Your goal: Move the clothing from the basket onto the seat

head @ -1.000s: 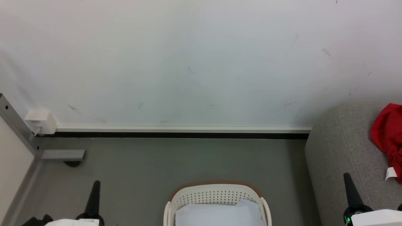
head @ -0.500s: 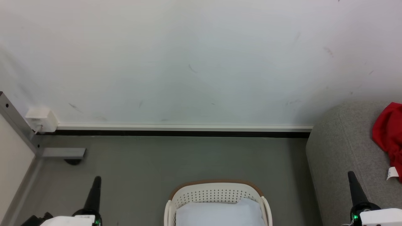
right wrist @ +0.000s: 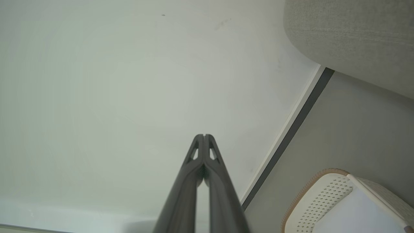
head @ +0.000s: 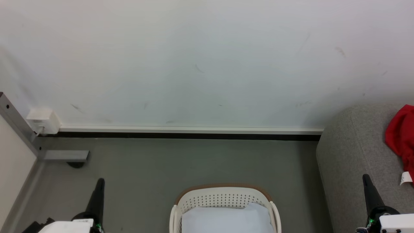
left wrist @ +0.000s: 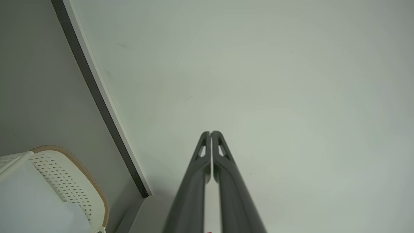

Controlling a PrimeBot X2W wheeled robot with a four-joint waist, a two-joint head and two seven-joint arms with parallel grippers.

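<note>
Jaws left and right clenched empty, aimed at the wall [head: 207,64] (basket [head: 223,200] between them); clothing [head: 399,136] on seat [head: 352,155]

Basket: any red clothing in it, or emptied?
Emptied of red, as far as shown: the basket holds a pale cloth pad, and the clothing lies on the seat. The basket's near end is out of frame.

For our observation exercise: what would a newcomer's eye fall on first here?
The bright red clothing lies on the grey seat at the head view's far right. At bottom centre stands the cream basket holding a white pad, flanked by the shut left gripper and right gripper.
</note>
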